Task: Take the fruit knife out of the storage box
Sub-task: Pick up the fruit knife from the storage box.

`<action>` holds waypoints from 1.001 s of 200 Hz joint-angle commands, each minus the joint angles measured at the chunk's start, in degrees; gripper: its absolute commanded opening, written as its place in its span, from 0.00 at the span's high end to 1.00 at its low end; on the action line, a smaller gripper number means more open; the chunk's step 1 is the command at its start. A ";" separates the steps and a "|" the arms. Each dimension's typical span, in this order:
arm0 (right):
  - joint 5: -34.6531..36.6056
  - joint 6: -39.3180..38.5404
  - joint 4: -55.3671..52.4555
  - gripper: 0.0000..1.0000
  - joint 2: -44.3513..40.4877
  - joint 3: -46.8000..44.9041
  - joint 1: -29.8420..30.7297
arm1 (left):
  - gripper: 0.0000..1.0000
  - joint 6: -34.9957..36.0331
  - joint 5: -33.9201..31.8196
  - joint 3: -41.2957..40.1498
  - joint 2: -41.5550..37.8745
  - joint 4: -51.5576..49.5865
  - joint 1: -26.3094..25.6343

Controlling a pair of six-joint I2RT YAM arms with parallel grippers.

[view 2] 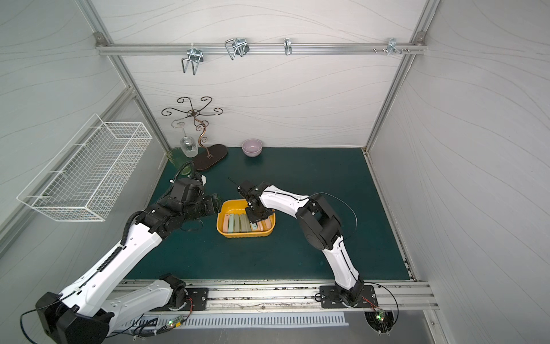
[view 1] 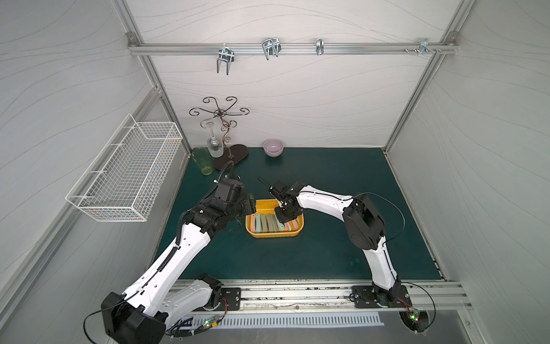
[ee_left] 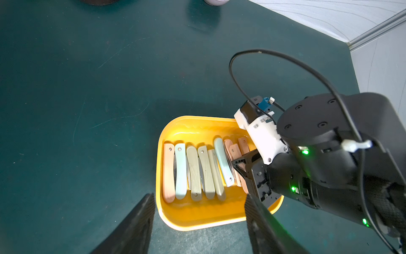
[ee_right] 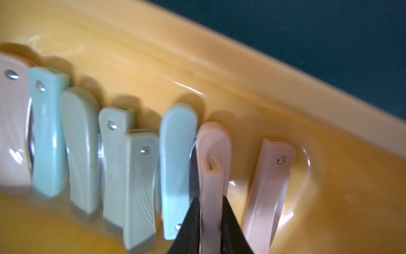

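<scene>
Plainly the right end effector [ee_right: 211, 216] is pinched narrow across the pink knife [ee_right: 211, 189], which lies in the box [ee_left: 197, 216], long axis parallel to the other knives [ee_left: 193, 171]. Straight up looks the way out. The left end effector [ee_left: 198, 199] hangs open at the rim.

In storage box [ee_right: 241, 77]: right gripper [ee_right: 211, 209] clamped on pink fruit knife [ee_right: 211, 187].

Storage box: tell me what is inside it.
Folded fruit knives lie in a row in the storage box: pink, light blue, grey-green. The right gripper is shut on one pink knife and covers parts of its pink neighbours. The floor under the row is hidden.
</scene>
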 commanded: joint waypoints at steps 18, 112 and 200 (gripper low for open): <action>2.60 -0.25 -2.49 0.94 -1.32 0.23 0.58 | 0.32 -0.63 0.63 1.89 0.07 2.89 -0.43; -0.89 -0.21 -0.48 1.00 -5.99 0.31 -1.64 | 0.33 -0.80 0.56 2.28 1.23 4.53 -1.18; -8.25 0.05 -1.42 1.00 -13.93 -0.76 -7.98 | 0.34 -0.72 0.77 2.94 2.59 5.15 -1.86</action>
